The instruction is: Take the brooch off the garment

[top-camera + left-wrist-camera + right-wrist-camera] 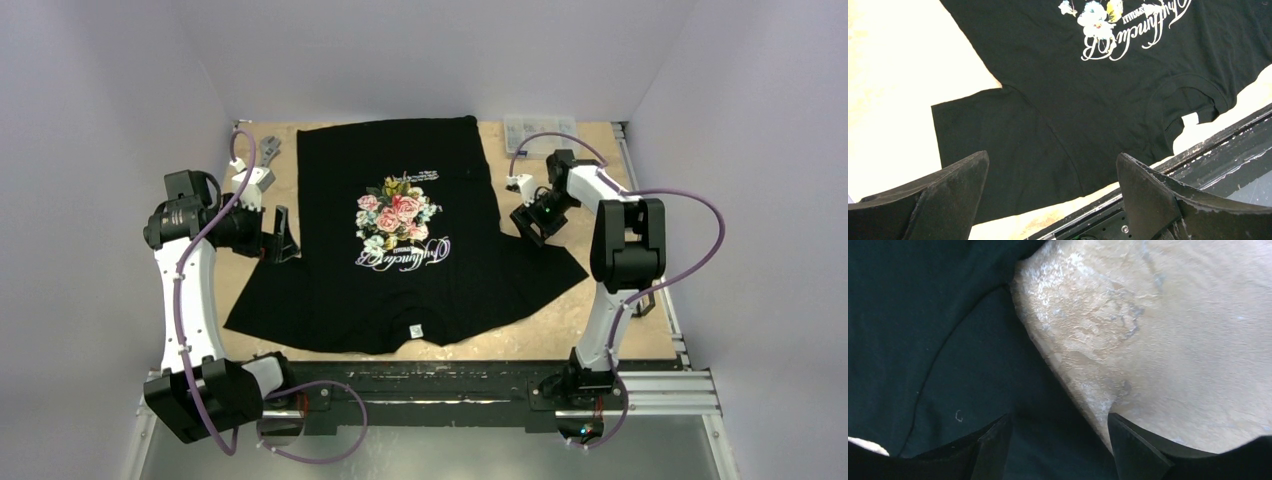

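The garment (400, 270), a black T-shirt with a pink-rose print (397, 215) and white cursive lettering, lies flat on the table with its neck label (414, 331) toward the near edge. I cannot make out a brooch in any view. My left gripper (283, 237) is open and empty beside the shirt's left side; its wrist view looks over the sleeve and collar (1073, 100), with the gripper (1050, 157) above them. My right gripper (528, 222) is open and empty, low over the right sleeve's edge (923, 315), with the gripper (1059, 419) straddling cloth and bare table.
A clear plastic box (540, 130) stands at the back right. A grey part (268, 150) lies at the back left. The metal rail (450, 385) runs along the near edge. Grey walls close in both sides. A speck of white lint (958, 415) sits on the sleeve.
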